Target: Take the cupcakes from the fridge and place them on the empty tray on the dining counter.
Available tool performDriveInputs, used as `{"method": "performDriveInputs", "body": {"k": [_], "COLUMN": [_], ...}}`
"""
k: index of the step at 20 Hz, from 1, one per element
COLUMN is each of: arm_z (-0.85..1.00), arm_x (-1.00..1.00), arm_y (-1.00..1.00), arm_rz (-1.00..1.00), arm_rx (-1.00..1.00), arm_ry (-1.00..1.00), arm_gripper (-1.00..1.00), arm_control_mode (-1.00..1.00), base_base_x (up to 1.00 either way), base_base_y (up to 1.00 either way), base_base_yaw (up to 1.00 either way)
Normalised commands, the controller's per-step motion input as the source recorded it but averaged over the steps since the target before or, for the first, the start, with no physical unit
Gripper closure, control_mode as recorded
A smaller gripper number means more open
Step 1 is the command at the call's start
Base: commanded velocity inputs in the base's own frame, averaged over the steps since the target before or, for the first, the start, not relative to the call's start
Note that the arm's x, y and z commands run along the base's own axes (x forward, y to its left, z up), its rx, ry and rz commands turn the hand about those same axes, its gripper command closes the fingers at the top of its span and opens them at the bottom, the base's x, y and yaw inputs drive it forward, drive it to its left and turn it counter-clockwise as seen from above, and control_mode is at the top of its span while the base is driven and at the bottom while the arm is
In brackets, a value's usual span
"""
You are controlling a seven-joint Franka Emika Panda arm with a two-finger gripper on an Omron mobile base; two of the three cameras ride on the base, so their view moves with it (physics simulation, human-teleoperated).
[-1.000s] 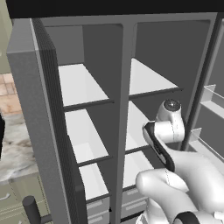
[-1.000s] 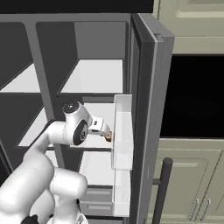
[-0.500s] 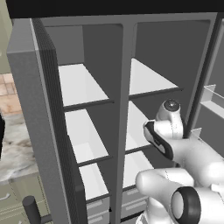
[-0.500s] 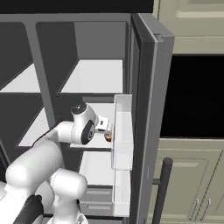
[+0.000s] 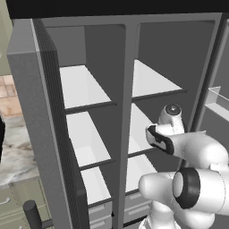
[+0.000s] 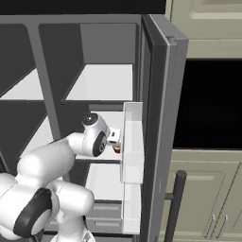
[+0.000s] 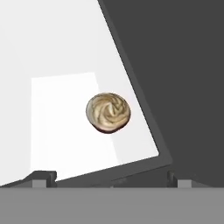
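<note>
While the white arm's wrist blocks most of the hand in both base views, the two-finger gripper (image 7: 109,178) shows best in the hand view, where its two small dark tips (image 7: 43,177) sit far apart at the bottom left and bottom right of the frame, jaws spread wide and holding nothing. Between and above them, near the middle of that frame, lies a small round cupcake with swirled tan frosting and a dark brown base (image 7: 108,112), resting on a white shelf close to the shelf's dark grey edge; its wrapper colour is hard to make out from this top-down angle. In the right base view the same cupcake (image 6: 116,148) appears as a tiny brownish speck at centre frame, just beyond the hand and just left of the translucent white door bin (image 6: 132,142) hanging on the open door. The tall grey double-door fridge (image 5: 127,40) stands open with its white shelves visible. In the left base view the arm's white links in the lower right cover the shelf where the cupcake sits, and the fridge's right door is cut off at the frame's right edge. Whether other cupcakes sit elsewhere on the shelves cannot be told.
</note>
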Motion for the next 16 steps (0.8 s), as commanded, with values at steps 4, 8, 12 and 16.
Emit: {"method": "performDriveInputs", "body": {"k": [4,8,12,16], "arm_z": [-0.29,-0.24,-0.2,-0.24], "arm_x": [0.19,0.32,0.37,0.28], "arm_y": [-0.13,-0.03,0.0,0.0], "arm_rz": [-0.01,-0.02,0.0,-0.01], "arm_rx": [0.0,0.0,0.0,0.0], "arm_ry": [0.0,0.0,0.0,0.0], "arm_gripper": [-1.0,-1.0,-1.0,-1.0], "arm_control_mode": [-1.0,-1.0,-1.0,-1.0], "base_base_x": [0.0,0.0,0.0,0.0], "base_base_y": [0.0,0.0,0.0,0.0], "base_base_yaw": [0.0,0.0,0.0,0.0]}}
